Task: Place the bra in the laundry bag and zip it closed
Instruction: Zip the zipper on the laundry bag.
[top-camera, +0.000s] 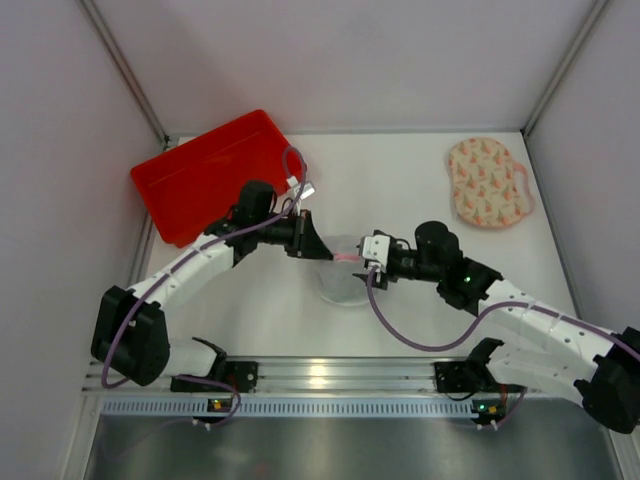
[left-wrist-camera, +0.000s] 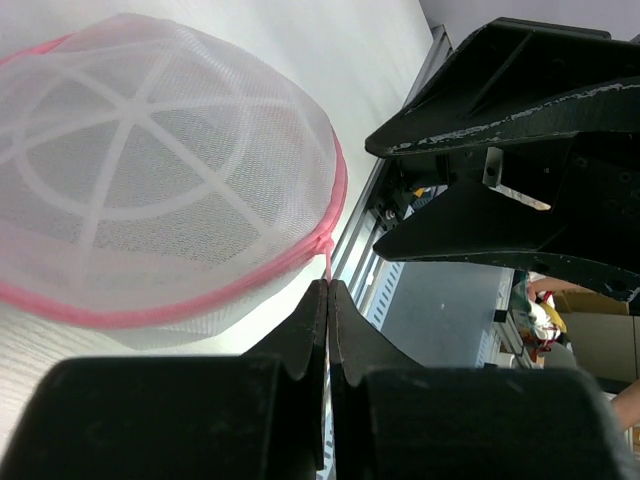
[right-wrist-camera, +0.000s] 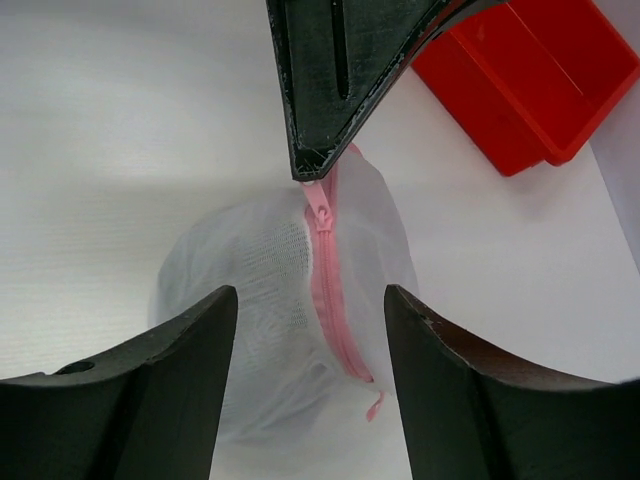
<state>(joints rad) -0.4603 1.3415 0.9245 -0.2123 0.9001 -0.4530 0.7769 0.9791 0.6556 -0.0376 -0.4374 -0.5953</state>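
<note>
Your laundry bag (top-camera: 345, 275) hangs over the surface (top-camera: 400, 190) between the 2 arms. Its pink zip (right-wrist-camera: 330, 290) runs up to the left claw (left-wrist-camera: 328, 290), which is pressed together on the pink edging. Your right claw (right-wrist-camera: 310, 297) stands spread astride the zip (pull tab (right-wrist-camera: 375, 405) hanging loose). A red tray (top-camera: 210, 170) lies beyond.

Laundry bag (top-camera: 343, 281) near red tray (top-camera: 205, 175)

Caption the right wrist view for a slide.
Open right jaws frame the mesh laundry bag; shut left jaws pinch its pink zip.
</note>
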